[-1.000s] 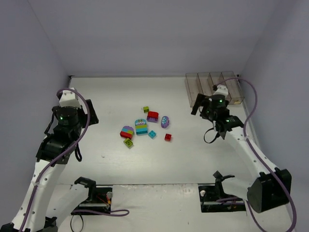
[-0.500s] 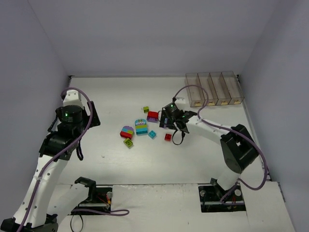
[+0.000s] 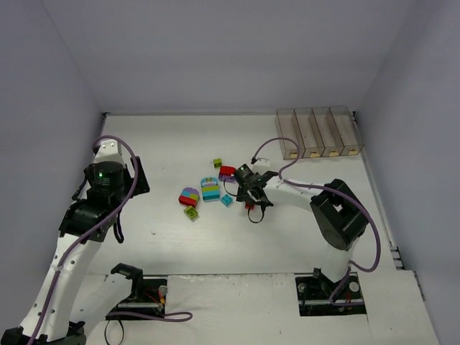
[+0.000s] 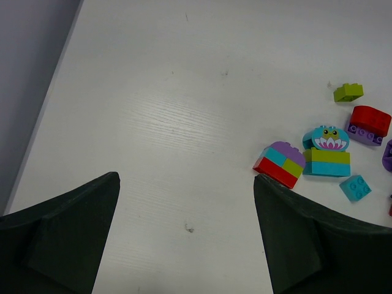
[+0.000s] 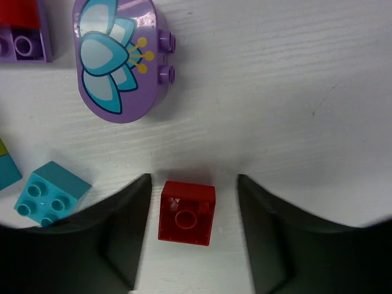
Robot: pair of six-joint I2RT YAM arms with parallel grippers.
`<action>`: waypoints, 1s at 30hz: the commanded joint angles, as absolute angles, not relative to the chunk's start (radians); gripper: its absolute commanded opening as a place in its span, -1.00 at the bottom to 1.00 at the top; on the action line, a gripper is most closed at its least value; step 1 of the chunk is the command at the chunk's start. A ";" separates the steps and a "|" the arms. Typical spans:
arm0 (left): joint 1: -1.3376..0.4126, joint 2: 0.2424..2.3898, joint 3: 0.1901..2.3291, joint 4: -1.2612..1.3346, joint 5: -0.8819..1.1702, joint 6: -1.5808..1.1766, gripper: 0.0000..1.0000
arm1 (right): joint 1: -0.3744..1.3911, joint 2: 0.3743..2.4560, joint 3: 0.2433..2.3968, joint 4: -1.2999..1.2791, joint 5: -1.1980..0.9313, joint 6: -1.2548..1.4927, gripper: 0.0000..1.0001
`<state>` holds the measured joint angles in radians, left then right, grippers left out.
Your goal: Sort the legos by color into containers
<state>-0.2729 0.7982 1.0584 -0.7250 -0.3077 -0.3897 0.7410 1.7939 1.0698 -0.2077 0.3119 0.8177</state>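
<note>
Fingers (image 5: 122, 239) of the right gripper (image 5: 193, 190) straddle a small red brick (image 5: 187, 212) on the white table (image 5: 294, 92), parted, gaps either side; a purple butterfly brick (image 5: 116, 58) lies just beyond; left gripper (image 4: 185, 179) hangs agape; clear containers (image 3: 320, 133) stand well apart, far right.

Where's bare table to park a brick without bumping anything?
Free: wide patch between the left arm and the legos; far strip from back-left corner to the containers. Crowded: middle, where the right tool straddles a red brick.

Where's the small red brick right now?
Right wrist view: the red brick lies between the right gripper's fingers, below the purple rounded brick, teal brick on its left.
</note>
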 commanded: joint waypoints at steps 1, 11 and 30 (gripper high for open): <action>-0.270 0.808 1.074 -0.695 -0.302 -0.407 0.68 | 0.752 1.784 1.088 -0.229 0.365 0.842 -0.08; -0.270 0.839 1.080 -0.667 -0.282 -0.407 0.68 | 0.697 1.704 1.166 -0.218 0.425 0.617 -1.00; -0.268 0.856 1.083 -0.678 -0.244 -0.425 0.68 | 0.167 1.951 1.607 0.100 0.077 -0.032 -1.00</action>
<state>-0.2729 0.8505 1.0573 -0.7071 -0.2470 -0.4065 0.2008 1.8950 1.5429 0.0517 0.1467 0.0376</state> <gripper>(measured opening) 0.837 0.329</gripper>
